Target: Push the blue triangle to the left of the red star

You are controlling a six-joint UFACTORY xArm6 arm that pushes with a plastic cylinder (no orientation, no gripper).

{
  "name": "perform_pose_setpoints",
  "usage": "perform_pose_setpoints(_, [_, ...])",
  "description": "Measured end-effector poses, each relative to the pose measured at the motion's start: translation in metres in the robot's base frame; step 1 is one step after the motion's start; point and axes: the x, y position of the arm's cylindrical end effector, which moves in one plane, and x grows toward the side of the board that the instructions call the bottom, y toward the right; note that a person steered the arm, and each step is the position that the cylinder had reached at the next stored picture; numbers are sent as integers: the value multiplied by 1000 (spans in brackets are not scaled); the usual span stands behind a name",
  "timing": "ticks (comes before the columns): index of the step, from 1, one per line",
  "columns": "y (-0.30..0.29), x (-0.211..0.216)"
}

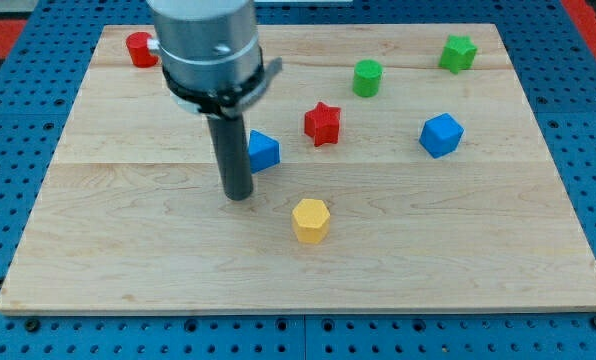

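Inspector A: Where the rod meets the desk (98, 250), my tip (238, 196) rests just left of and slightly nearer than the blue triangle (264, 150). There is no claw on this arm, so no apart or together state applies.

Inspector B: Position of the task's items?

Inspector A: The blue triangle lies just left of the red star (322, 123), slightly nearer, not touching it.

Inspector B: Other blocks?

Inspector A: Yellow hexagon (310, 220) near centre; blue cube (441, 135) to the right; green cylinder (367, 77) and green star (458, 53) far right; a red block (141, 49) far left, shape unclear.
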Motion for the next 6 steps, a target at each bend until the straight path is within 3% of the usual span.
perform_pose_setpoints(2, [15,-50])
perform_pose_setpoints(5, [-22,-88])
perform_pose_setpoints(6, [10,-118])
